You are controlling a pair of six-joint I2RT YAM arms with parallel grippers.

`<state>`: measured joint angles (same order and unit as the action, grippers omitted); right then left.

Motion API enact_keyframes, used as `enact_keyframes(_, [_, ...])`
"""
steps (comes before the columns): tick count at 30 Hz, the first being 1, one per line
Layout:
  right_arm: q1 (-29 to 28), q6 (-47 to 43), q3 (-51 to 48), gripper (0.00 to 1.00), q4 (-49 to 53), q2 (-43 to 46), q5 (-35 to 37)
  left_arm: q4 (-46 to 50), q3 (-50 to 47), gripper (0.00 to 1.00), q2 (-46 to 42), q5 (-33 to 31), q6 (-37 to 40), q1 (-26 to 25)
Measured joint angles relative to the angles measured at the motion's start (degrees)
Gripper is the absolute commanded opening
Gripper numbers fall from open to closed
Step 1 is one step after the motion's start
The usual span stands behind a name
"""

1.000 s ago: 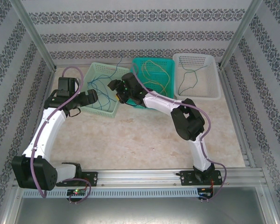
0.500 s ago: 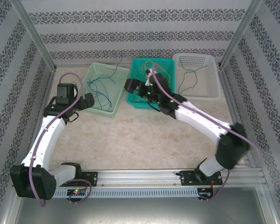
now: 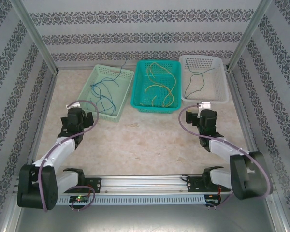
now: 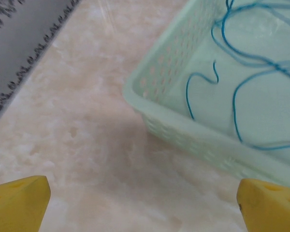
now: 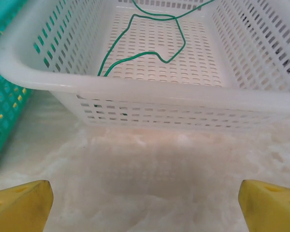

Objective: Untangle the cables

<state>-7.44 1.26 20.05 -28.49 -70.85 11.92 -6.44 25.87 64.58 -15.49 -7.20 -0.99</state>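
From where I stand, the sorting looks as good as done: each colour lies in its own basket and I see no strand running from one basket to another. What may be left, I'd guess, is small. The blue cables (image 3: 104,92) loop over each other, and I cannot tell whether they are truly free or only piled.

The three baskets sit in a row at the table's (image 3: 145,140) 12 o'clock side.
- **Light green basket** (image 3: 104,116), toward 11 o'clock: it holds the blue cables, with one end poking over its far rim.
- **Teal basket** (image 3: 154,108), at 12 o'clock: it holds the yellow cables (image 3: 159,87).
- **White basket** (image 3: 224,82), toward 1 o'clock: it holds a single green cable (image 3: 193,82), lying loose on its floor.

The left gripper (image 4: 145,205) sits low over bare table just at 6 o'clock of the light green basket's corner, jaws spread wide and pinching nothing. The right gripper (image 5: 145,203) faces the white basket's near wall the same way, spread wide and empty.
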Motion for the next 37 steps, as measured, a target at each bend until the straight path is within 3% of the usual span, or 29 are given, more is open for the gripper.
enact_keyframes(9, [1.7,-2.3,-0.6,0.98,-17.7,-9.9,-2.6,-18.6,-4.3,1.0,8.6,6.1,3.3,0.0])
enact_keyframes(15, [5.0,-1.5,-0.2,0.98,-20.0,-15.7,-5.6,-28.5,-5.5,1.0,12.6,8.0,4.3,0.0])
enact_keyframes(19, [5.1,-1.4,0.7,0.98,-20.9,-15.7,-7.2,-36.6,-4.6,1.0,21.0,9.3,4.7,0.0])
enact_keyframes(22, [5.1,-1.4,0.9,0.98,-21.1,-15.7,-7.7,-37.6,-4.0,1.0,24.9,10.3,5.3,0.0])
enact_keyframes(37, [5.5,-1.2,1.0,0.98,-21.1,-15.7,-8.5,-39.5,-3.7,0.99,25.0,11.2,5.7,0.0])
